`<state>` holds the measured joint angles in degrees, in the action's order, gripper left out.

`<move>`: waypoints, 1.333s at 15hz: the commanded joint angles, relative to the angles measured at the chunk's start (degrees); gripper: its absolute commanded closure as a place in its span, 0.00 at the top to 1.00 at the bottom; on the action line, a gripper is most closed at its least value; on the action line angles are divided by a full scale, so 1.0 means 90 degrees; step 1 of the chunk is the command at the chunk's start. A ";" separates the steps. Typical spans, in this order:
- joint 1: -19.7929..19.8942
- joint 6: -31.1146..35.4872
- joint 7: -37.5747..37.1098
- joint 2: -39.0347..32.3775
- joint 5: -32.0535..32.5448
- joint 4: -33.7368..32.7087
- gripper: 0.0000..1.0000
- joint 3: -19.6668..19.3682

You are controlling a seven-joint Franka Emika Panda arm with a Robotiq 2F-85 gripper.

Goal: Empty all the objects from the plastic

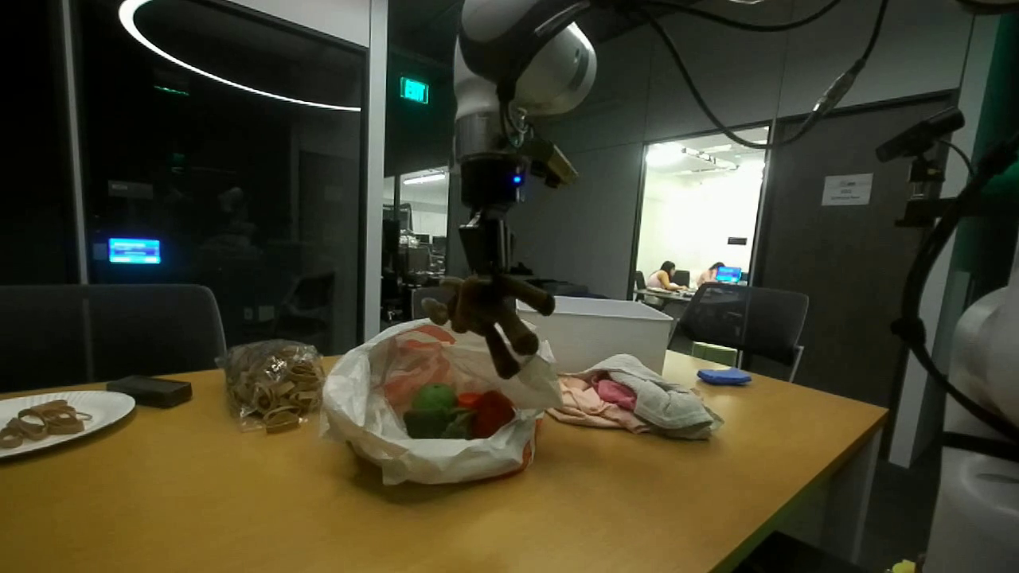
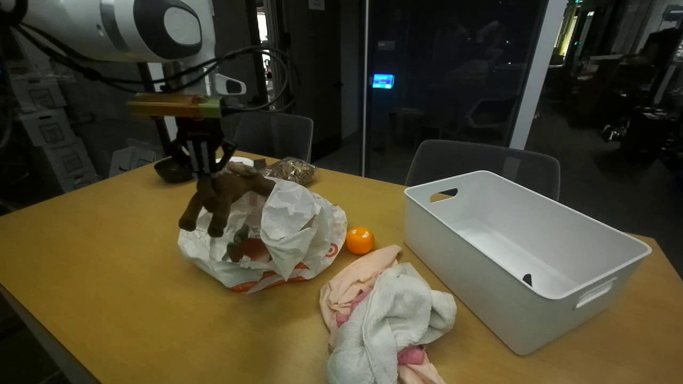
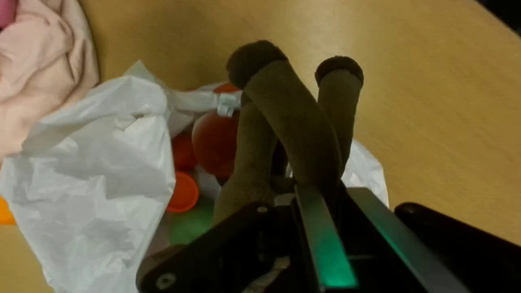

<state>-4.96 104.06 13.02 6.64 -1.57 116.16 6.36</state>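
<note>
A white plastic bag (image 1: 434,465) with red print lies open on the table. It also shows in an exterior view (image 2: 299,229) and in the wrist view (image 3: 101,183). Inside it are a green object (image 1: 434,398) and red objects (image 1: 493,414). The wrist view shows a red round thing (image 3: 215,142), an orange-red round piece (image 3: 184,193) and something green (image 3: 191,221) in it. My gripper (image 1: 493,277) is shut on a brown plush toy (image 2: 227,189), held over the bag's opening with its legs sticking out. The toy (image 3: 293,122) hides part of the bag's contents.
A white bin (image 2: 459,256) stands beside crumpled cloths (image 2: 395,304). An orange round object (image 2: 360,240) sits between bag and bin. A clear bag of tan bands (image 1: 275,386), a dark block (image 1: 150,390), a paper plate (image 1: 111,407) and a blue item (image 1: 724,376) are around.
</note>
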 commanded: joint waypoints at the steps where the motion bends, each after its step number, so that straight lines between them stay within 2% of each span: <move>1: 0.0009 -0.0831 0.0089 0.0933 -0.0307 0.0472 0.11 -0.0228; 5: -0.0001 -0.1321 0.0136 0.1144 -0.0384 0.1131 0.11 -0.0407; 10: 0.0198 -0.1227 -0.0382 0.1076 -0.0010 0.2395 0.11 -0.0516; 11: 0.0250 -0.1134 -0.0502 0.1044 0.0152 0.2570 0.37 -0.0518; 13: 0.0301 -0.0760 -0.0537 0.1052 0.0341 0.2835 0.45 -0.0547; 16: 0.0349 -0.0145 -0.0832 0.1228 0.1127 0.3038 0.68 -0.0444; 20: 0.0239 0.0434 -0.1052 0.1403 0.1727 0.2791 0.98 -0.0321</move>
<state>-2.25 104.71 5.34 16.26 11.10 142.09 2.24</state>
